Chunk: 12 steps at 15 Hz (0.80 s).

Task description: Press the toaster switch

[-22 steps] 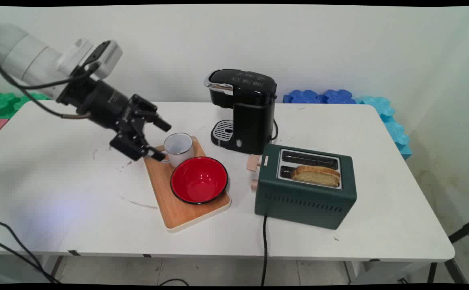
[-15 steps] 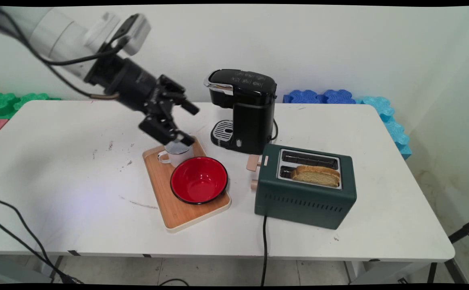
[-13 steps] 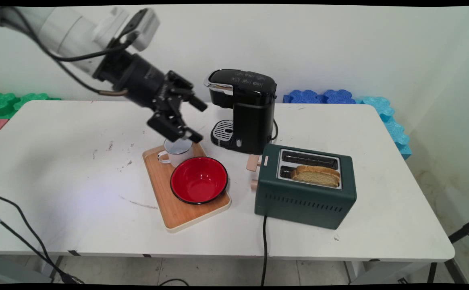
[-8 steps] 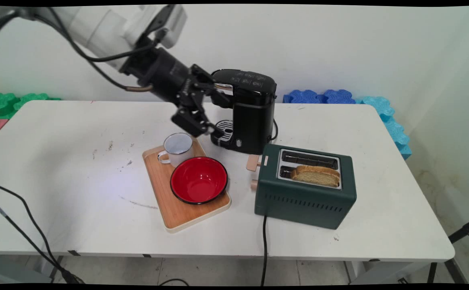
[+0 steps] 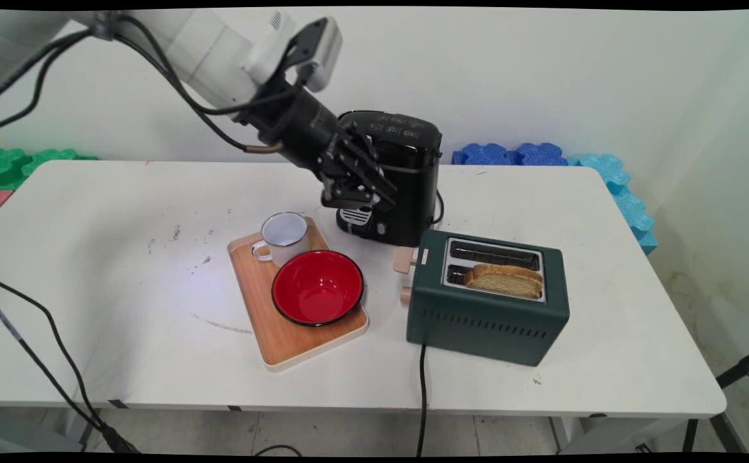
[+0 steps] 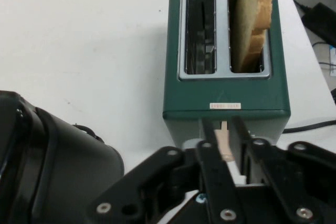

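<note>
The black 2-finger gripper hangs in the air in front of the black pod coffee machine, above its drip tray, and it carries nothing. In the hand view its 2 fingers stand close together with only a narrow gap between them, and through that gap shows the pale lever on the end of the dark green 2-slot toaster. 1 slice of browned bread stands upright in 1 slot; the other slot is empty. From the main view the toaster sits on the white table just right of the coffee machine, near the gripper but apart from it, its black cord running off the near edge. Left of the toaster lies a wooden tray with a pale rim, bearing a red enamel bowl and, just behind and touching it, a white enamel mug with its handle turned left.
</note>
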### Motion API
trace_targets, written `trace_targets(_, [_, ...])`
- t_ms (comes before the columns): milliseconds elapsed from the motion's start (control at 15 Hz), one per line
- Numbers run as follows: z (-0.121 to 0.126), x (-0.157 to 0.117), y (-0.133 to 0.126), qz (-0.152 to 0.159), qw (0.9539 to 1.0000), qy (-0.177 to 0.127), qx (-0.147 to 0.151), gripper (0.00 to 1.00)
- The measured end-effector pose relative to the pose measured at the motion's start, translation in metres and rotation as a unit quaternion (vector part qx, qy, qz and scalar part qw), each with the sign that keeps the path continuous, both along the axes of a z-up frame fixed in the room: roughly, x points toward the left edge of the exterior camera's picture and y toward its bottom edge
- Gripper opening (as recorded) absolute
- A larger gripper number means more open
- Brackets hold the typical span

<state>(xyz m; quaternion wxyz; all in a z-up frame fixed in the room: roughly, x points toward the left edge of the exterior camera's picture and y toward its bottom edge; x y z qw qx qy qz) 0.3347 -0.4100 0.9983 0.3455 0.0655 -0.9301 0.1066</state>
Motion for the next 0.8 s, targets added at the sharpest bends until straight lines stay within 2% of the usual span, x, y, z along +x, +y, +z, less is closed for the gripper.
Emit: trace_targets(800, [-0.035,-0.028,-0.01,0.008,0.9986,-0.035,0.04,0.0])
